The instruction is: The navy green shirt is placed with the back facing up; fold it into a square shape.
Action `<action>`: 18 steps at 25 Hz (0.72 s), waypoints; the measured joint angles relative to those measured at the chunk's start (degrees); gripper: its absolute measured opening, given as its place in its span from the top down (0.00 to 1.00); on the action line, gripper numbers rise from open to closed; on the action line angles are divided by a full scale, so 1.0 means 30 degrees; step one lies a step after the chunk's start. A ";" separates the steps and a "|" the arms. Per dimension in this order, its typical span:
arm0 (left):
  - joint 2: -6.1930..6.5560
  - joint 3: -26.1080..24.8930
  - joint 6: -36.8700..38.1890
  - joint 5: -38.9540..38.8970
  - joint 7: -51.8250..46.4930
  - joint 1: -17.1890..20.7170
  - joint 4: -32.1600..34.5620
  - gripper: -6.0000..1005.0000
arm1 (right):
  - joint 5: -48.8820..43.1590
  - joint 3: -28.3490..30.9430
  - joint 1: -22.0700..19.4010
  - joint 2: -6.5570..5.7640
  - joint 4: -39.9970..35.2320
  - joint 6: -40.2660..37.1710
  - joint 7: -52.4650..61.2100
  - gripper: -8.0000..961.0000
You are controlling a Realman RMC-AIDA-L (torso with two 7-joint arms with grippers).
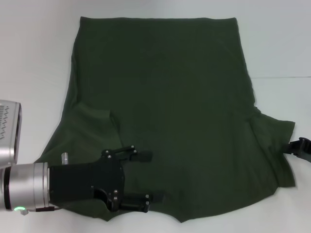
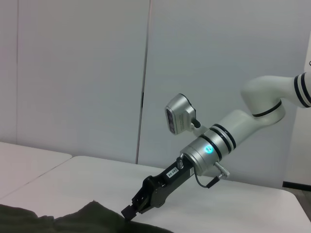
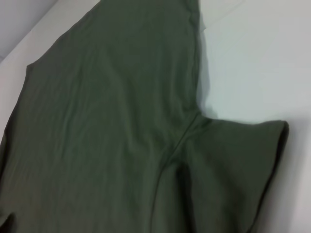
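The navy green shirt [image 1: 165, 102] lies spread flat on the white table, its straight hem at the far side and its sleeves toward me. My left gripper [image 1: 148, 177] hovers over the shirt's near left part, open, its two black fingers wide apart with only flat fabric beneath them. The left sleeve [image 1: 92, 119] is bunched inward just beyond it. My right gripper [image 1: 297, 147] sits at the outer edge of the right sleeve [image 1: 274, 141]. In the left wrist view the right gripper [image 2: 130, 212] touches the edge of the shirt [image 2: 73, 219]. The right wrist view shows the sleeve [image 3: 233, 165] and side seam.
The white table [image 1: 277, 43] extends around the shirt on all sides, with a seam line [image 1: 286, 76] at the right. Grey wall panels [image 2: 87, 73] stand behind the table. The left arm's silver wrist [image 1: 24, 187] crosses the near left corner.
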 joint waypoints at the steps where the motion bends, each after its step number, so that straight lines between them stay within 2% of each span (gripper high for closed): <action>1: 0.0000 0.0000 0.0005 0.0000 0.0002 0.0000 0.0000 0.08 | 0.0188 0.0042 -0.0035 0.0037 0.0000 0.0088 -0.0114 0.98; 10: -0.0001 0.0001 0.0050 -0.0023 -0.0031 0.0033 -0.0028 0.08 | 0.2109 0.1753 -0.0354 0.0139 0.0182 0.0496 -0.2123 0.99; 18: -0.0001 -0.0097 0.0152 -0.0106 0.0010 0.0058 -0.0031 0.08 | 0.2498 0.1946 0.0131 0.0026 0.0262 0.1468 -0.2675 0.99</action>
